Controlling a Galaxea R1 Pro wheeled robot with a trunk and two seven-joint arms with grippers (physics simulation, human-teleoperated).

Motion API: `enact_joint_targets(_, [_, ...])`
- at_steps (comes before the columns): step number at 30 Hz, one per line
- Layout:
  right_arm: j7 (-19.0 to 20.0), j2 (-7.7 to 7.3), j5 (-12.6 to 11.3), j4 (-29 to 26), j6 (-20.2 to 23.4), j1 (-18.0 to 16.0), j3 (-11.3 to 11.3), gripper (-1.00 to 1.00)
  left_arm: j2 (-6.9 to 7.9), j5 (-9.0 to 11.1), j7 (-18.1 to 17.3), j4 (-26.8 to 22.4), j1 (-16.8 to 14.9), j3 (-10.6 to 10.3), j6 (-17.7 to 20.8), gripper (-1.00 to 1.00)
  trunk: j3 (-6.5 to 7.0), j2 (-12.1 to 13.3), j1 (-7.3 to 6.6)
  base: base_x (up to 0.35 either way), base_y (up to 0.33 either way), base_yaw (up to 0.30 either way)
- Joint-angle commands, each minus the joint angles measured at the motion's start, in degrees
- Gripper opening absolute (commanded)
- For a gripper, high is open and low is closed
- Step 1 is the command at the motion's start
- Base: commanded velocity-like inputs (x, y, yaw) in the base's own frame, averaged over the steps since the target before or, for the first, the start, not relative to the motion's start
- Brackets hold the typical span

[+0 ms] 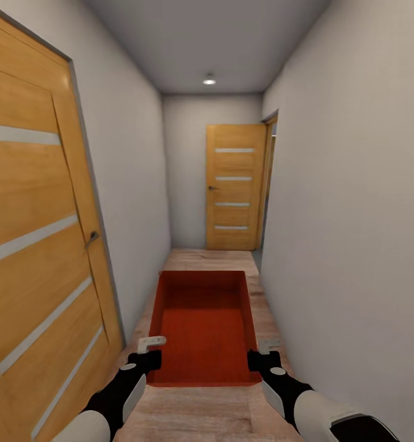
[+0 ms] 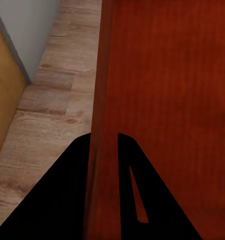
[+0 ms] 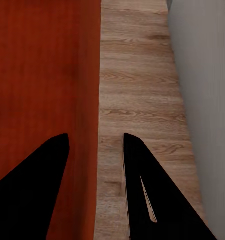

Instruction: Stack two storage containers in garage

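Narrow corridor, plain white walls [image 1: 348,202] on both sides and at the far end, grey ceiling with one round ceiling light [image 1: 209,80]. Wood plank floor [image 1: 207,417], light brown, running the length of the corridor. Large wooden door [image 1: 38,245] with pale horizontal strips and a dark handle, shut, close on the left side of the head view. Second wooden door [image 1: 234,187] of the same pattern at the far end, standing beside an opening in the right wall. One storage container [image 1: 203,325], orange-red, rectangular, open-topped and empty, held level in mid-corridor in front of the robot, above the planks, its long axis pointing down the corridor. Left gripper [image 1: 148,359], black with a pale bracket on top, at the container's near left corner; the left wrist view shows the left side wall of the container [image 2: 100,100] running between the two dark fingers [image 2: 142,200], one inside and one outside, jaws closed down onto that wall. Right gripper [image 1: 262,359], likewise black, at the near right corner; the right wrist view shows the right side wall [image 3: 90,100] between its fingers [image 3: 157,200], one over the container's inside and one over the planks, jaws gripping the rim.
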Motion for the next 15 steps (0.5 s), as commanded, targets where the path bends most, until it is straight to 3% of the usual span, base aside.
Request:
enact_joint_targets(1, [0.1,0.3,0.0,-0.1,-0.7,0.0,-1.8,-1.0,-0.05,2.3,0.5,0.0,0.0,1.2,0.4,-1.0,-0.01,0.0,0.05,0.324,0.035,-0.233])
enact_joint_targets(6, [0.1,0.26,0.0,-0.1,-0.7,0.0,-1.8,-1.0,-0.05,2.3,0.5,-0.1,0.0,1.2,0.4,-1.0,-0.01,0.0,0.05,0.324,0.071,-0.153])
enact_joint_targets(15, [0.0,0.22,0.0,-0.2,-0.7,0.0,-1.9,-1.0,-0.05,2.3,0.5,-0.1,0.0,1.2,0.4,-1.0,-0.01,0.0,0.05,0.325,0.102,-0.009])
